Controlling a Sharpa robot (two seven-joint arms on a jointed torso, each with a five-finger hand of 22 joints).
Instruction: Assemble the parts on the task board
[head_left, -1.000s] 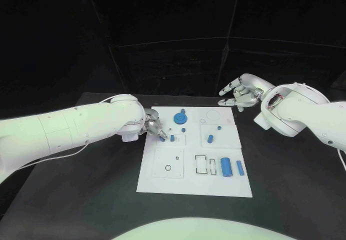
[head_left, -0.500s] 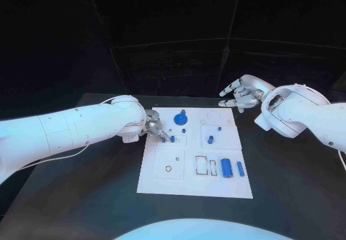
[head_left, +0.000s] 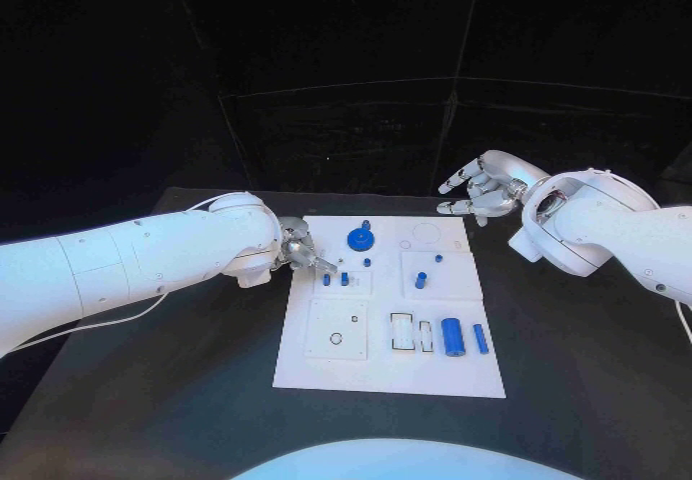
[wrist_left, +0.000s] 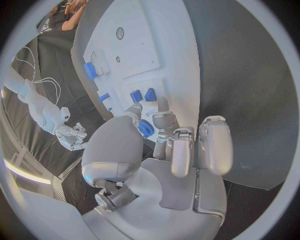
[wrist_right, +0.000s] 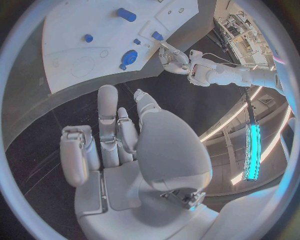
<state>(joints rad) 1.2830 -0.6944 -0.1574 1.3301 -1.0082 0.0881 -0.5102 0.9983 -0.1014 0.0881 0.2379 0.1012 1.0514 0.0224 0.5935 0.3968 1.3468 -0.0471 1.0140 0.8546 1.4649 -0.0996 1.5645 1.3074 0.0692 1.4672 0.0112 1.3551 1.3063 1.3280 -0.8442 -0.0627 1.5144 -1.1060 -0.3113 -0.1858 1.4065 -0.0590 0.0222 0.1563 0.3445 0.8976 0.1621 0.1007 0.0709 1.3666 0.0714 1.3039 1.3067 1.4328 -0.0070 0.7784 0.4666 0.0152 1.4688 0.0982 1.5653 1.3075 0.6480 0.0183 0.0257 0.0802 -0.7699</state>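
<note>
Left hand (head_left: 304, 252) sits at the far-left edge of the task board (head_left: 325, 365), fingers (wrist_left: 164, 121) half curled w/ tips over the board beside two small blue pegs (head_left: 335, 279); nothing pinched, hand holds nothing. Right hand (head_left: 483, 187) hovers off the board's far-right corner, above the black table (head_left: 577, 350), fingers spread apart, empty. On the board: blue round gear-like part (head_left: 358, 237) near the far edge, just right of the left hand; a small blue peg (head_left: 421, 278) near the board's middle-right; a big blue cylinder (head_left: 453, 335) and a slimmer blue bar (head_left: 480, 338) lying side by side toward the near-right, next to two rectangular slots (head_left: 413, 333). Can't tell if the pegs are seated or loose.
</note>
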